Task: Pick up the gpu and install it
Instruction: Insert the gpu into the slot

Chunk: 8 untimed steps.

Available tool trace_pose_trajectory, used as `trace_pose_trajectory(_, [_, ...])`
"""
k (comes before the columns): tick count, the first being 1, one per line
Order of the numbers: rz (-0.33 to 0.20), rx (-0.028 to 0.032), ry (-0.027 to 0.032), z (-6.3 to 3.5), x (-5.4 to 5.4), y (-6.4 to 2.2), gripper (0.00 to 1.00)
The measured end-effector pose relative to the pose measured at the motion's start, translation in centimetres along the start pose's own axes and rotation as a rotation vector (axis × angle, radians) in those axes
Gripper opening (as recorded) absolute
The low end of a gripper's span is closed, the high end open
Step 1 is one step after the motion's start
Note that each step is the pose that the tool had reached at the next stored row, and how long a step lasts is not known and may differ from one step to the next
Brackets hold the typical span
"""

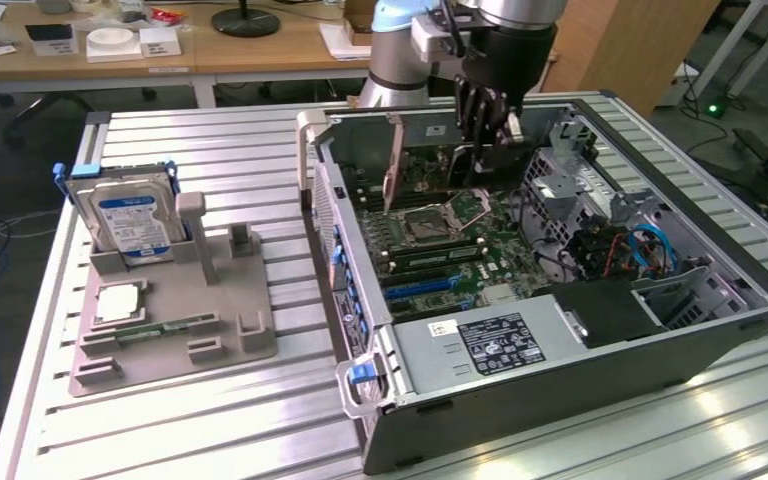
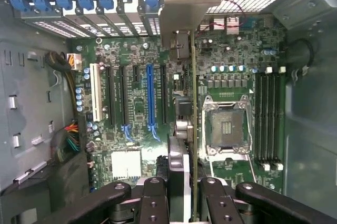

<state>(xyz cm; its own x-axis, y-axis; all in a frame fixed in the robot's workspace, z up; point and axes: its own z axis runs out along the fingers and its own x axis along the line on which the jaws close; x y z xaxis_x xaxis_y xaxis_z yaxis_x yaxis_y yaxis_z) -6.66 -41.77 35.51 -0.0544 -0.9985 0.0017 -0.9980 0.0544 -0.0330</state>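
Observation:
My gripper (image 1: 488, 130) reaches down into the open computer case (image 1: 558, 395) at its far end and is shut on the gpu (image 1: 498, 165), a dark flat card held on edge above the motherboard (image 1: 478, 255). In the wrist view the gpu (image 2: 192, 103) appears edge-on, its silver end bracket (image 2: 184, 11) up by the case's rear slot openings. The gripper (image 2: 184, 203) clamps the card and its black cooler between the fingers (image 2: 152, 200). The card hangs between the expansion slots, including a blue slot (image 2: 150, 95), and the CPU socket (image 2: 226, 126). I cannot tell whether it touches the board.
On the exterior view's left, a grey holder (image 1: 224, 330) carries a silver hard drive (image 1: 124, 215), a square chip (image 1: 117, 303) and a green memory stick (image 1: 164, 327). Inside the case are cable bundles (image 1: 638, 250), memory slots (image 2: 268, 113) and a labelled power supply (image 1: 491, 340).

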Motion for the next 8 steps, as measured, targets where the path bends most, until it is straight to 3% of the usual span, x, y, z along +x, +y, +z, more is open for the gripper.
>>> trace_pose_trajectory(3, [0.003, 0.0008, 0.0056, 0.3, 0.0, 0.09, 0.28])
trace_pose_trajectory(8, [0.014, 0.0007, 0.0065, 0.57, 0.15, 0.29, 0.28])
